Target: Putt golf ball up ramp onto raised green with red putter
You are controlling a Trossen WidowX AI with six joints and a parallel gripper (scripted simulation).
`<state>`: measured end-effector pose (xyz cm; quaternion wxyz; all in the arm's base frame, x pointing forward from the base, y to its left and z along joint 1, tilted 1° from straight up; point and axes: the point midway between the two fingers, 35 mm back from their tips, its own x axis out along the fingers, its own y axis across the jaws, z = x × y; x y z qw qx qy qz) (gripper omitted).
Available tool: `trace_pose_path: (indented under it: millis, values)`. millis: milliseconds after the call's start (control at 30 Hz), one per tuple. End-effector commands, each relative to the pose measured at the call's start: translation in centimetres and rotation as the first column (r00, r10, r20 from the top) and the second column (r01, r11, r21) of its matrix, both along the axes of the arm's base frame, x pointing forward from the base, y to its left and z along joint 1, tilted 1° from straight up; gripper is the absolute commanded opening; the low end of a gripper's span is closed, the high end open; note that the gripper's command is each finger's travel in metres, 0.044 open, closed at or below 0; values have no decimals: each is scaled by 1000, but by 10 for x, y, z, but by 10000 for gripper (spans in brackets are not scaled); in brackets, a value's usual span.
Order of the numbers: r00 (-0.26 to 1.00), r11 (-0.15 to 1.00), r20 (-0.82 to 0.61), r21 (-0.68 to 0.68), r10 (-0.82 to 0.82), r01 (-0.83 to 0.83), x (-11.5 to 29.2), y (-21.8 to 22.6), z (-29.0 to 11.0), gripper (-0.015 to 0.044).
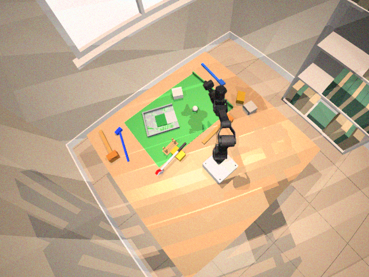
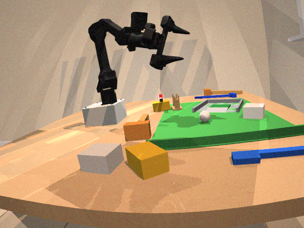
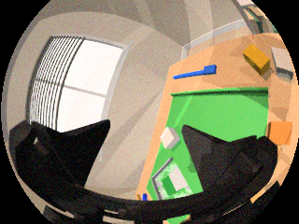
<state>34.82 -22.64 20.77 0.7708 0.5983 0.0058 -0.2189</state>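
The red putter, with a red head, white shaft and black grip, lies across a yellow block beside the wooden stand. The white golf ball rests on the green mat. The raised green sits inside a grey-walled frame, with the pale ramp on the ball's side. My gripper is open and empty, high above the mat, away from the putter.
A white block stands on the mat. Blue clubs and orange mallets lie around it. An amber block and a grey block stand beyond the dark green rail.
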Motion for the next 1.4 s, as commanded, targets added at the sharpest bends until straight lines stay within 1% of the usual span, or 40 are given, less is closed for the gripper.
trace_pose_path:
  millis: [0,100,233,367,500,600,700,800,900,967,1033,1067,1367]
  values:
    - [910,909,-333,-245,247,-336,23,60,-43,440]
    - [818,805,-469,-309,334,-506,27,88,-61,440]
    - [652,599,-633,-349,416,-721,26,126,-83,440]
    - [452,322,-771,-332,449,-886,18,164,-103,440]
    - [238,-3,-873,-264,425,-965,4,200,-121,440]
    - [82,-258,-926,-187,369,-948,-10,226,-132,440]
    - [-59,-502,-957,-96,284,-859,-27,249,-142,440]
    - [-175,-714,-969,-4,176,-700,-47,271,-150,440]
    - [-261,-875,-964,81,53,-477,-69,289,-156,440]
    - [-297,-943,-954,124,-28,-310,-83,300,-159,440]
    - [-319,-978,-942,156,-106,-138,-99,311,-161,440]
    - [-323,-983,-938,164,-128,-86,-103,314,-161,440]
    - [-324,-984,-937,166,-134,-72,-105,316,-161,440]
